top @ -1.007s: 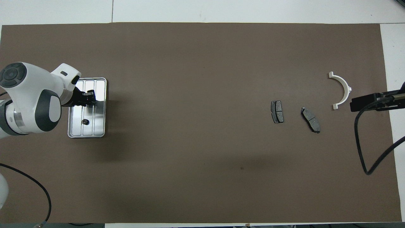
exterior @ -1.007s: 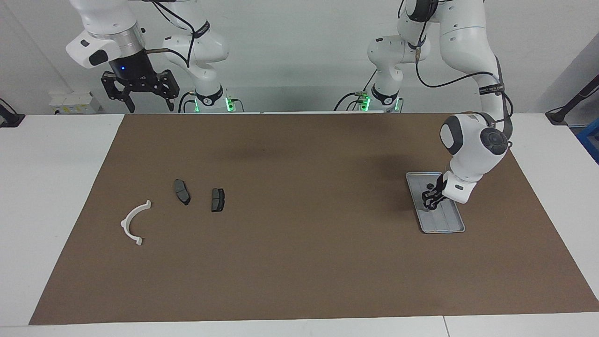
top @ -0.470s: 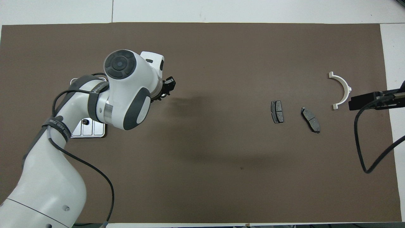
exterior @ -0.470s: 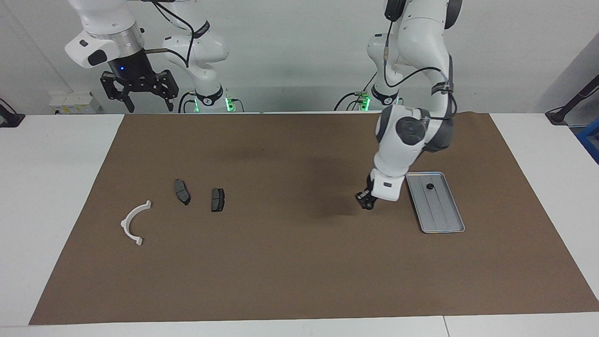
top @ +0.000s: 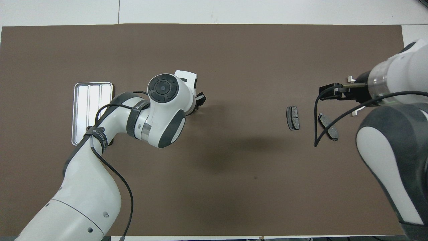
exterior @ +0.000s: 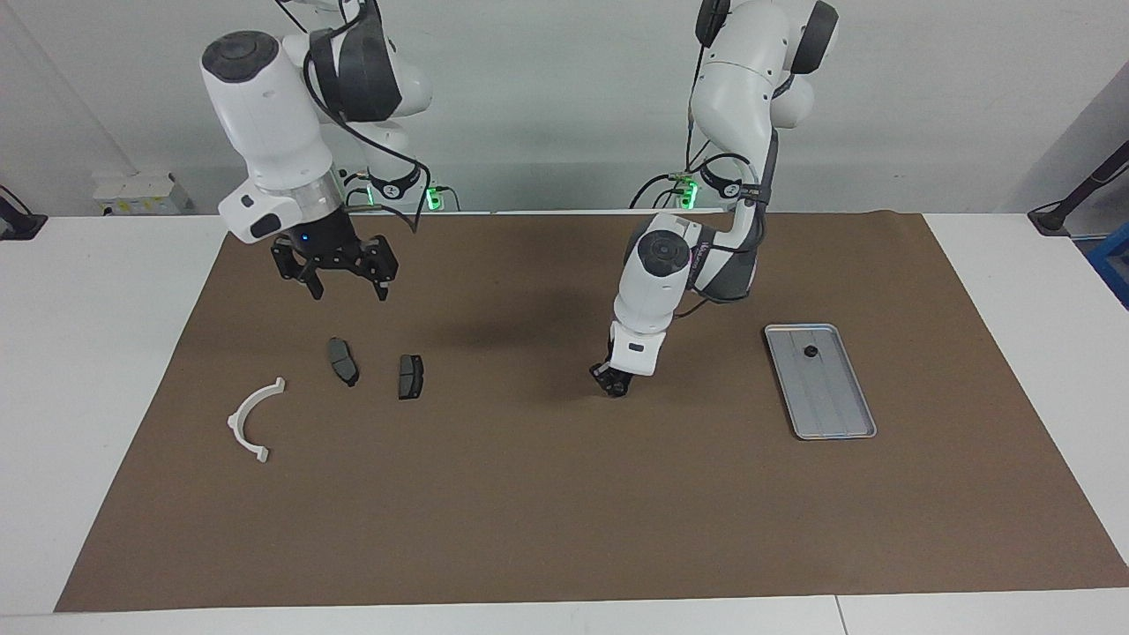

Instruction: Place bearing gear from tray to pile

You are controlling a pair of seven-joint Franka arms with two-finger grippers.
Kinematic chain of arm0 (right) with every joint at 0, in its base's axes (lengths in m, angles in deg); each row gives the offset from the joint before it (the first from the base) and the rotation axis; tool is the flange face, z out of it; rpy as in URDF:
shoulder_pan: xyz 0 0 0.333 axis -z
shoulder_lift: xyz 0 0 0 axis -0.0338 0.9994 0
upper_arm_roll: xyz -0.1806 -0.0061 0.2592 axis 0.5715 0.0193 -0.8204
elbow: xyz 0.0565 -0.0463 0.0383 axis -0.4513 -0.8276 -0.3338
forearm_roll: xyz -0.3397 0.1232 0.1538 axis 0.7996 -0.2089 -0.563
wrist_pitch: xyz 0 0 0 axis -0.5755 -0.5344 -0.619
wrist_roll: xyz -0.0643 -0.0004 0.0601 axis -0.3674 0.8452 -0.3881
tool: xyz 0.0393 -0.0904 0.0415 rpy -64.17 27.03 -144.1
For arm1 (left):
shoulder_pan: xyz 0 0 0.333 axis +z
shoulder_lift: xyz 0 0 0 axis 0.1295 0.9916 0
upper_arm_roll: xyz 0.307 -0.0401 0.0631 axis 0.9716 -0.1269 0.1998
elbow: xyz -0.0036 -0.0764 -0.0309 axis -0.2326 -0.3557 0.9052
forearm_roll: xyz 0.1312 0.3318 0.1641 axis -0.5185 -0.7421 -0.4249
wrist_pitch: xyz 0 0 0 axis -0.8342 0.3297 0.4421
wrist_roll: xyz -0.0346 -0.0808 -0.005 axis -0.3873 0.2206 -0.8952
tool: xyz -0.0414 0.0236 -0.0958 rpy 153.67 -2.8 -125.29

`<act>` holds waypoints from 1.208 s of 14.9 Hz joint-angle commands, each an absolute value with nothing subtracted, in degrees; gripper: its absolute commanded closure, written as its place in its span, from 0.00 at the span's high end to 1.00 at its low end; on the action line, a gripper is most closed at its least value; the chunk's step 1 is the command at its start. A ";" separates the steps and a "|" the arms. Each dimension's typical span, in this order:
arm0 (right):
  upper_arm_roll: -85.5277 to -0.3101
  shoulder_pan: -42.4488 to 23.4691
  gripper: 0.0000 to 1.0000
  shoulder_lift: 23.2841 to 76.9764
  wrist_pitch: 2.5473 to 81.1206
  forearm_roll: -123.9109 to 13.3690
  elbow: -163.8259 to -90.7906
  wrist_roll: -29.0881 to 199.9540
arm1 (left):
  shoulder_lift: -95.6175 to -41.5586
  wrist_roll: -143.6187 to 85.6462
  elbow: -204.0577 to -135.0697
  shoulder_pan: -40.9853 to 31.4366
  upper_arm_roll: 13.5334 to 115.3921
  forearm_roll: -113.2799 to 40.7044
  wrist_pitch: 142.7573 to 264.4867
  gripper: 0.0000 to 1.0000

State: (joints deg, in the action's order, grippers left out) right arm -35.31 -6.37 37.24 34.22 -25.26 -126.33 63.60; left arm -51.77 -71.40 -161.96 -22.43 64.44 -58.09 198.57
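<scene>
From overhead, the left arm [top: 100, 160] hides the tray's [top: 90, 100] nearer corner, and the right arm [top: 391, 134] covers most of the white arc [exterior: 251, 419]. The left gripper [exterior: 615, 384] points down over the brown mat [exterior: 547, 494] between tray and pile; I cannot tell if it is open or closed. The right gripper [exterior: 333, 280] hangs spread wide above the two brake pads [exterior: 342, 361]. The tray's long axis runs away from the robots. The bearing gear [exterior: 810, 352] lies in the tray's nearer end.
</scene>
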 commanded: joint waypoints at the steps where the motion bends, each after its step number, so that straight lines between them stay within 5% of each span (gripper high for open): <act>1: -35.37 -7.90 1.00 41.02 38.65 -26.26 -126.48 58.91 | -52.63 -72.78 -164.25 -24.11 65.47 -57.73 200.76 0.14; 3: -35.28 -9.75 1.00 43.74 41.38 -26.26 -126.30 55.65 | -52.98 -73.04 -166.00 -24.37 65.47 -57.73 202.25 0.15; 4: -35.28 -10.19 1.00 44.71 42.53 -26.18 -126.30 54.25 | -53.16 -73.05 -166.36 -24.46 65.56 -57.73 202.26 0.25; 5: -35.28 -10.72 1.00 45.76 43.58 -26.18 -126.30 53.54 | -53.16 -73.05 -165.84 -24.46 65.64 -57.73 201.13 0.90; 6: -35.28 -10.90 1.00 46.65 44.64 -26.09 -126.21 53.35 | -53.25 -73.05 -165.05 -24.46 65.73 -57.73 198.94 1.00; 9: -35.28 -11.51 1.00 47.88 45.88 -26.09 -126.13 53.09 | -54.55 -71.99 -162.84 -23.06 65.91 -58.96 193.83 1.00; 14: -35.28 -14.75 1.00 49.55 47.45 -25.91 -125.95 45.12 | -70.80 -46.92 -181.89 -12.81 65.91 -58.96 191.45 1.00; 18: -35.28 -20.81 0.98 53.76 49.13 -25.47 -122.88 32.99 | -71.97 -29.58 -182.97 -3.30 65.91 -58.96 190.57 1.00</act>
